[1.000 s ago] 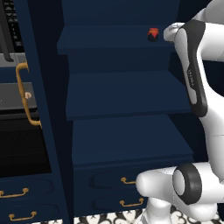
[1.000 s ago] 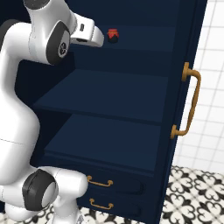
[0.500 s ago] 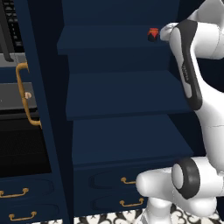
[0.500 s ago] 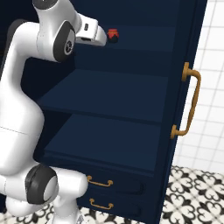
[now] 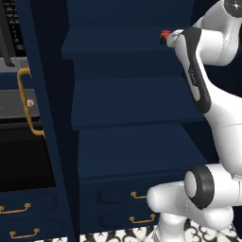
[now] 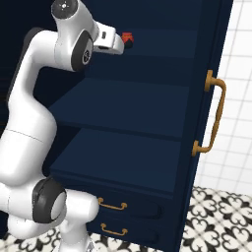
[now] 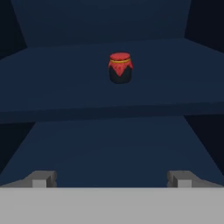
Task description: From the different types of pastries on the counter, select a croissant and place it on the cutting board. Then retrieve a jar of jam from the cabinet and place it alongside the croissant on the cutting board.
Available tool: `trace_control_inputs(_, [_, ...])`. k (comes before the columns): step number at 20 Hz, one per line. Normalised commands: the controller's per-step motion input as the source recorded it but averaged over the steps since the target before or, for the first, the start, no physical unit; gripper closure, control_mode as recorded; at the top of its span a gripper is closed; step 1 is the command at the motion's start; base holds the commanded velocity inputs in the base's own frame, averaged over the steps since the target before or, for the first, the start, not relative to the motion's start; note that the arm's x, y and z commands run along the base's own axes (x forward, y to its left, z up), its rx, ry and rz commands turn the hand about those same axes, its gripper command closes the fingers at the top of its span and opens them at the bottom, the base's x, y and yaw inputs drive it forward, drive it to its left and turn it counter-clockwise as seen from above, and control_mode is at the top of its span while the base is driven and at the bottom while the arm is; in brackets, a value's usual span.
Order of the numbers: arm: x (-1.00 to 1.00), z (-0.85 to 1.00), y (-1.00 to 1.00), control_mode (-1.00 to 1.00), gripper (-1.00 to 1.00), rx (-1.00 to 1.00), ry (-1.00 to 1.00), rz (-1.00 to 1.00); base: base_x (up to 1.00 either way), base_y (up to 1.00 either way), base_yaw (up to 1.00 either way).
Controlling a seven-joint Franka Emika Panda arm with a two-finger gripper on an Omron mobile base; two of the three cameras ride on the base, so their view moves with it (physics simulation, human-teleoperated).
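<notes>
The jar of jam (image 7: 120,68), squat and dark with a red cloth top, stands upright on an upper shelf of the open navy cabinet (image 5: 123,101). The jar (image 6: 127,38) sits just beyond my hand in the right base view. In the left base view the jar (image 5: 165,36) peeks out beside my forearm. My gripper (image 7: 111,178) is open with nothing between its widely spread fingertips (image 7: 43,178). It is level with the shelf edge and short of the jar. The croissant, the cupcake, the cutting board and the counter are out of view.
The cabinet door (image 6: 206,59) with a curved brass handle (image 6: 215,115) stands open on the right. Two more navy shelves (image 6: 123,162) lie below the jar's shelf, and under them are drawers with brass pulls (image 6: 112,204). A black oven front (image 5: 21,160) is at the far left.
My hand has crept a little closer to the jar and the elbow has risen. The jar and the base have stayed put.
</notes>
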Motion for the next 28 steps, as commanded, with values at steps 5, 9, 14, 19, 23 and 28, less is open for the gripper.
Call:
trace_control_inputs(5, [0.36,0.00,-0.18,-1.00,-1.00,0.00,0.00,0.06,0.00,0.00,0.00])
trace_control_inputs(9, [0.40,0.00,-0.14,-1.00,-1.00,0.00,0.00,0.05,0.00,0.00,0.00])
trace_control_inputs(14, [0.37,0.00,0.00,-1.00,-1.00,0.00,0.00,0.01,0.00,0.00,0.00])
trace_control_inputs(19, [0.49,0.00,0.00,-1.00,-1.00,0.00,0.03,0.00,0.00,0.00,0.00])
trace_control_inputs(23, [0.47,0.00,0.00,-1.00,-1.00,0.00,0.03,0.00,0.00,0.00,0.00])
trace_control_inputs(28, [0.38,0.00,-0.01,-1.00,-1.00,0.00,0.02,0.01,0.00,0.00,0.00])
